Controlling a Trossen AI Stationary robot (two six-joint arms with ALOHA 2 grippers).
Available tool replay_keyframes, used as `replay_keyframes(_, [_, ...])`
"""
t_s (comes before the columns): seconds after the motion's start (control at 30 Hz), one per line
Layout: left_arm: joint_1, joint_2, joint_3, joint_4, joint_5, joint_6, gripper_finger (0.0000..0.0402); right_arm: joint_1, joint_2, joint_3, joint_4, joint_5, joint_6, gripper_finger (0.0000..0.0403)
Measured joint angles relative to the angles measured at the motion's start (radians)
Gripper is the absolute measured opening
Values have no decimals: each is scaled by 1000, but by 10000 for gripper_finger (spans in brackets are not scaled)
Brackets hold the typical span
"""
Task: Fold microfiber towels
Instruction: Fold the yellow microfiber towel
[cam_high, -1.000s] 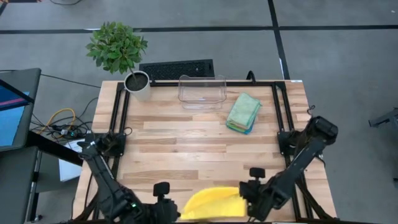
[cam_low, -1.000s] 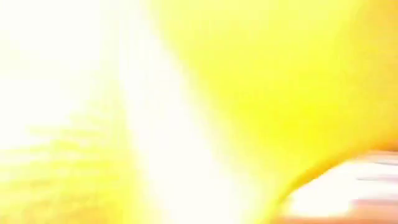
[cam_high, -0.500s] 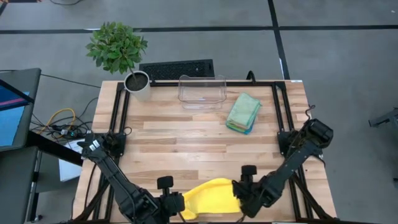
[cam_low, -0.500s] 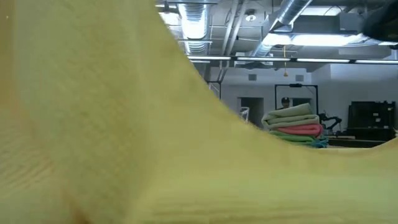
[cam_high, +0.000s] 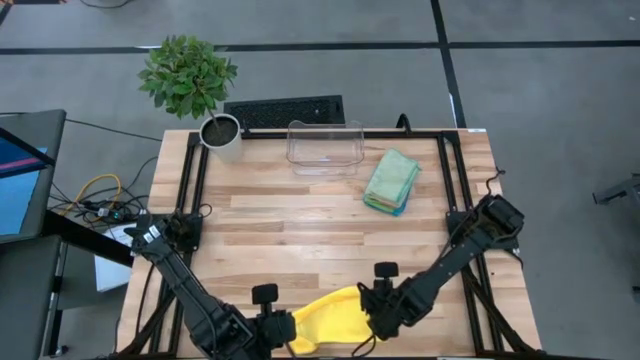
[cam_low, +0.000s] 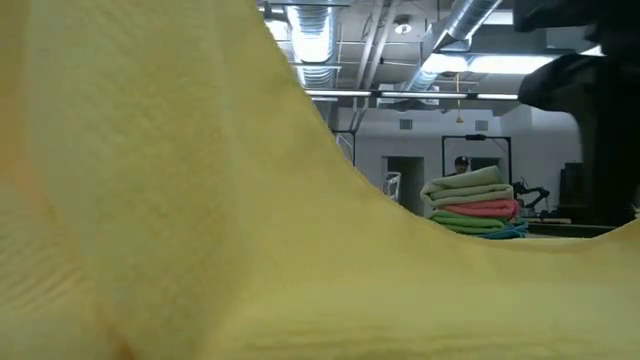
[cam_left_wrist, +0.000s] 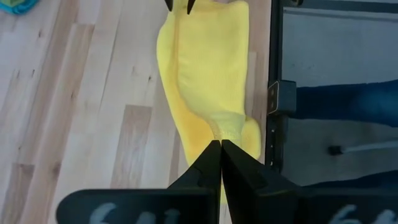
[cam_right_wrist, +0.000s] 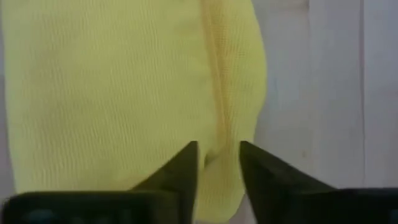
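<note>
The yellow towel (cam_low: 200, 220) fills most of the low view, blocking the counter and both arms' lower parts there. In the high view, its near end (cam_high: 325, 325) stops just short of the picture's bottom edge. The stacked towels (cam_high: 391, 181) overlap, so the lower cloths show only as edges. The left gripper (cam_left_wrist: 221, 149) hides the fold it pinches.

The wooden counter (cam_high: 300, 235) is carrying a potted plant (cam_high: 218, 130), a clear bin (cam_high: 324, 148), a stack of folded towels (cam_high: 391, 181) and a yellow towel (cam_high: 330, 318).
</note>
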Motion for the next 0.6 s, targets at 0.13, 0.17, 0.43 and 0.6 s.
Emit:
replay_keyframes(0.13, [0,0,0,0,-9,2,0,9,0,-5,7,0,2,79])
replay_keyframes(0.17, [0,0,0,0,-9,2,0,10,0,-14,22,-2,5,63])
replay_keyframes(0.43, [-1,0,0,0,-13,-2,0,14,-5,-35,17,-52,-17,10])
replay_keyframes(0.6, [-1,0,1,0,-13,-2,0,54,-60,50,-117,0,19,6])
